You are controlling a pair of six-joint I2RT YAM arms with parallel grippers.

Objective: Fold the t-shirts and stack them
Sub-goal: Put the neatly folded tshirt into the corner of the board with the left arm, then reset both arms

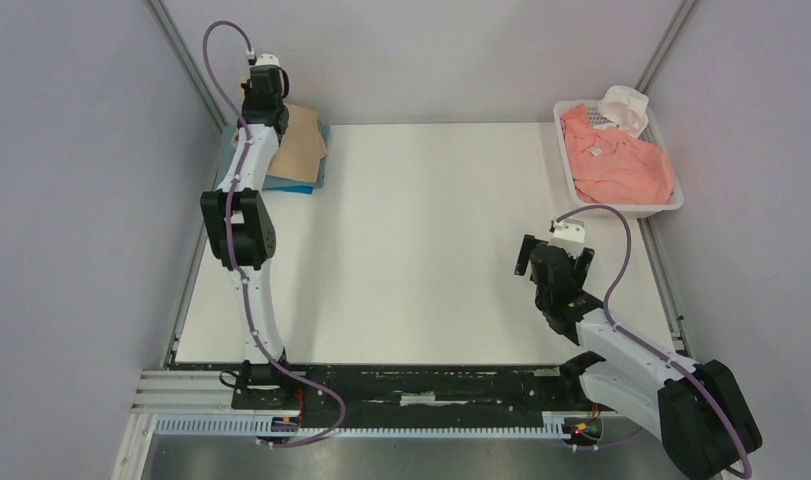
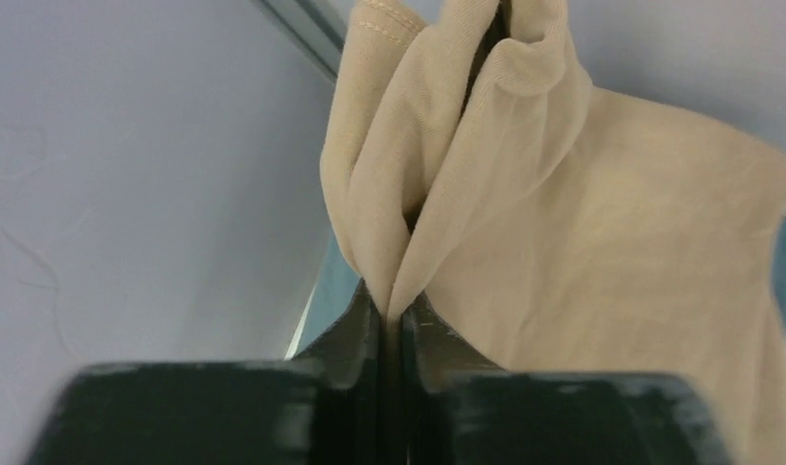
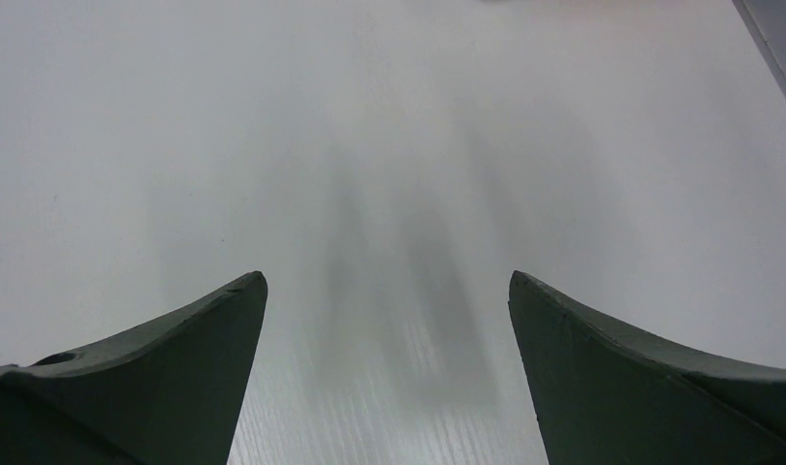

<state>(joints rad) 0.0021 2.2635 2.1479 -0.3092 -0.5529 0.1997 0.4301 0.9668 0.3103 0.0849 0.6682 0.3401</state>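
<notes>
A tan t-shirt [image 1: 301,148] hangs partly lifted at the far left corner of the table, draping onto blue folded shirts [image 1: 322,172]. My left gripper [image 1: 268,108] reaches over that pile. In the left wrist view this gripper [image 2: 393,305] is shut on a pinched fold of the tan t-shirt [image 2: 602,252]. A salmon-pink t-shirt [image 1: 617,158] lies crumpled in the white basket [image 1: 671,205] at the far right. My right gripper [image 1: 555,262] hovers over the bare table right of centre, and the right wrist view shows it [image 3: 387,279] open with nothing between its fingers.
A white object [image 1: 626,108] sits at the back of the basket. Grey walls close in the table on the left, back and right. A metal rail [image 1: 381,425] runs along the near edge by the arm bases.
</notes>
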